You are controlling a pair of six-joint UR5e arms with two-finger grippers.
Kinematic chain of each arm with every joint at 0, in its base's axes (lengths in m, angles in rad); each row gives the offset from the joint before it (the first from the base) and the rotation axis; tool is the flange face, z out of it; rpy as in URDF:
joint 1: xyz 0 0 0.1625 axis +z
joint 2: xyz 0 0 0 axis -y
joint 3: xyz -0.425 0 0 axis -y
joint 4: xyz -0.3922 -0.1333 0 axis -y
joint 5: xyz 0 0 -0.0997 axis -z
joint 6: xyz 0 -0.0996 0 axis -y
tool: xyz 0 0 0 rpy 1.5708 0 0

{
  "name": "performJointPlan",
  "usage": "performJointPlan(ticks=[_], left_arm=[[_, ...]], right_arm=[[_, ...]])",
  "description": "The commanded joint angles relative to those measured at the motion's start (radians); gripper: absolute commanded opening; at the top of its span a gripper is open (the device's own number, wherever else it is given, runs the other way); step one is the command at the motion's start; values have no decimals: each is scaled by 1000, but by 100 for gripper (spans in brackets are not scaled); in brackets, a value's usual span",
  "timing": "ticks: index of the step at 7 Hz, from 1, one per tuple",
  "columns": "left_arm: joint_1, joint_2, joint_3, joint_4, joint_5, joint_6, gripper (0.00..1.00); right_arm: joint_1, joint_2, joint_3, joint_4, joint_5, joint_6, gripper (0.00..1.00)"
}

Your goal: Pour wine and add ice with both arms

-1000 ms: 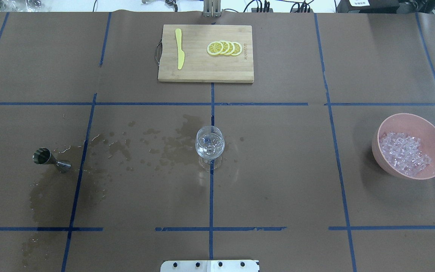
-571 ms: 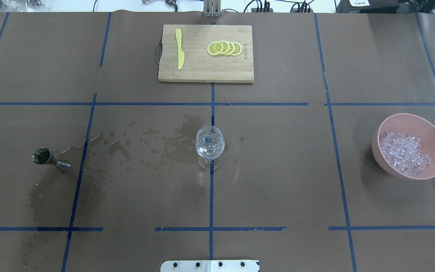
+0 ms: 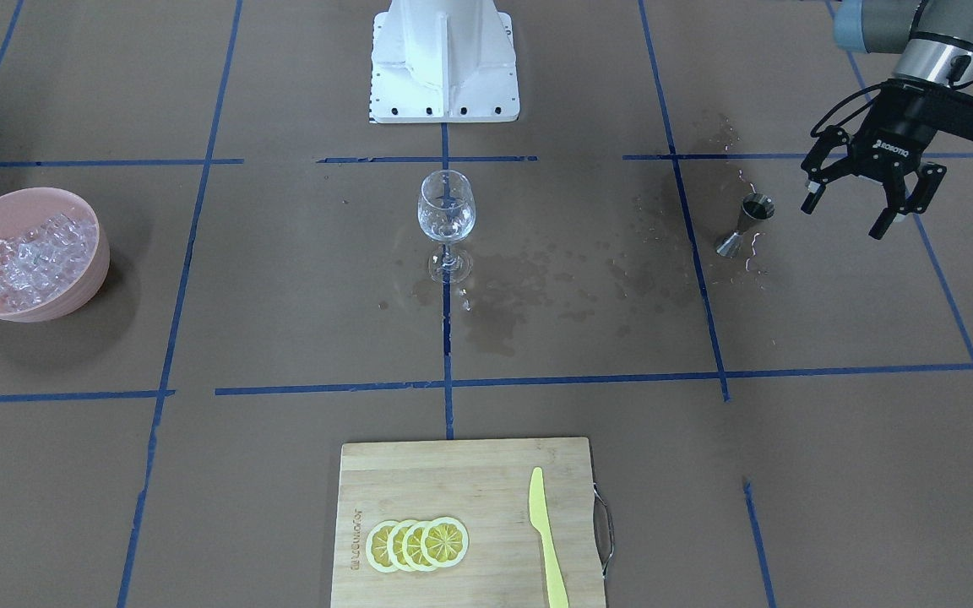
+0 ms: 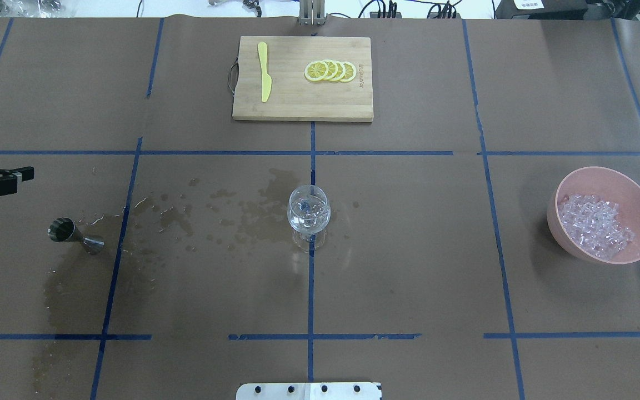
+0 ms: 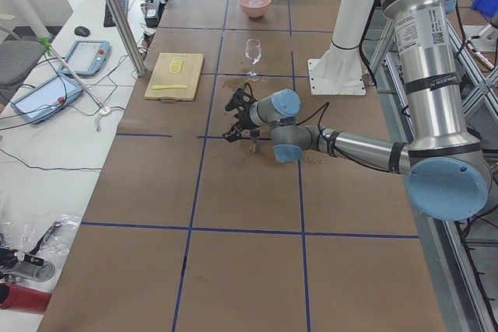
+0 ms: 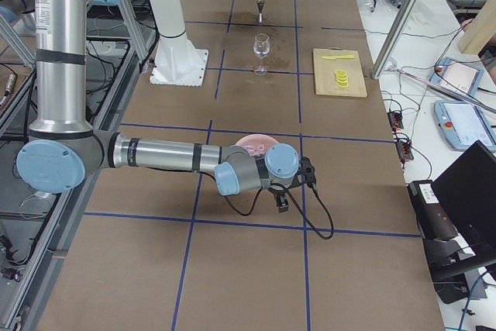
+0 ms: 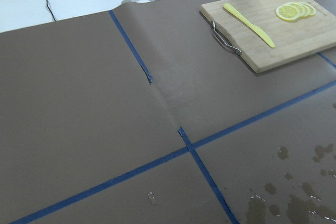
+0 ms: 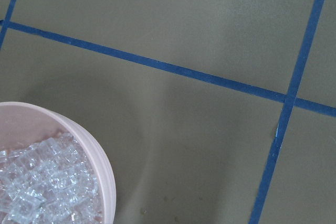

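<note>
A stemmed wine glass [image 4: 309, 214] stands at the table's centre, also in the front view [image 3: 446, 207]; something clear glints inside it, and I cannot tell liquid from ice. A steel jigger [image 4: 73, 234] stands at the left among wet stains. My left gripper [image 3: 843, 219] is open and empty, hovering just outside the jigger [image 3: 744, 224]; it enters the overhead view at the left edge [image 4: 10, 162]. Ice [image 4: 595, 222] fills a pink bowl [image 4: 553, 219] at the right. My right gripper [image 6: 283, 205] hangs beside the bowl; it is open.
A bamboo cutting board [image 4: 302, 105] with lemon slices [image 4: 331, 71] and a yellow knife [image 4: 264, 72] lies at the far middle. Dark wet stains [image 4: 253, 214] spread between jigger and glass. The white pedestal [image 3: 444, 59] stands at the robot's side.
My left gripper has come into the overhead view from the left edge and moved rightwards, above the jigger's spot. Glass, jigger and bowl have not moved.
</note>
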Motion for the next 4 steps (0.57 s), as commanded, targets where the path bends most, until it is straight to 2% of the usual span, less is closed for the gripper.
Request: performJointPlan(ticks=[1,2,3,4], left_arm=[[334,84,-17,-56,509,-157,98],[381,103,-12,-62,573,-245,99],[530,108,-11,-59,777,-290,99],[588,108,-8,-59,866,-315,99]], right_arm=[[0,3,3,0,0,1,100],[0,4,5,0,0,1,100],[0,3,5,0,0,1,100],[0,4,6,0,-1,1,100]])
